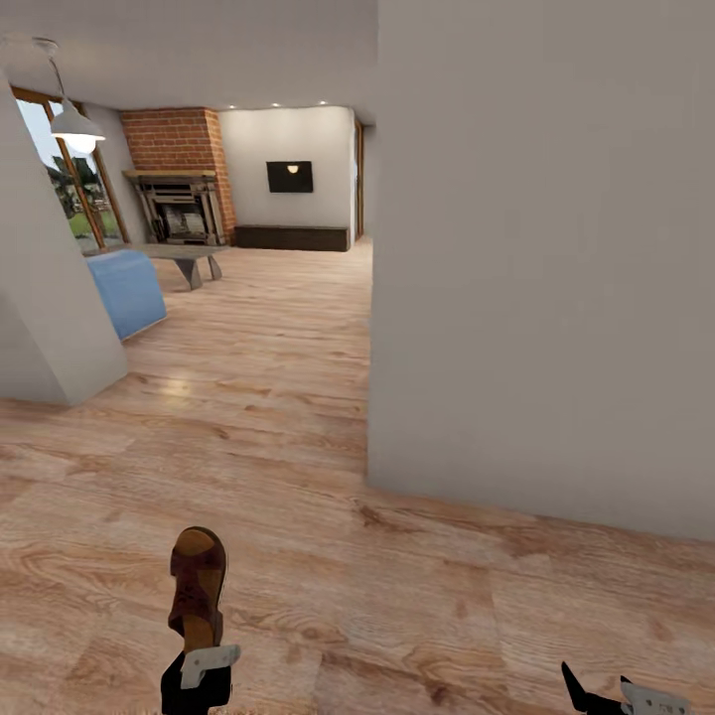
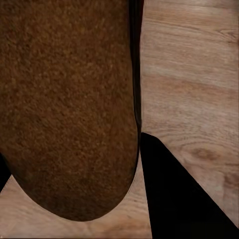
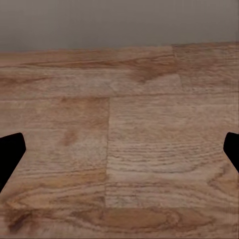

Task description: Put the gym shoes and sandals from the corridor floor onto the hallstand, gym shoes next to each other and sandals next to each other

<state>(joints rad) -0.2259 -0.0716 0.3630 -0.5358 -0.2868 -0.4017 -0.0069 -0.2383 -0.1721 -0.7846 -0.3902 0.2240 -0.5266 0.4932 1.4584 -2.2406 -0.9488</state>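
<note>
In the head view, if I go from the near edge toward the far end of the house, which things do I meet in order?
Left claw → sandal → blue armchair → low grey table → brick fireplace.

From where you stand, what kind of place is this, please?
Most likely a home, seen from a corridor that opens into a living room. A wood-plank floor runs through it, with a brick fireplace and a wall screen at the far end. The left gripper holds a brown sandal.
</note>
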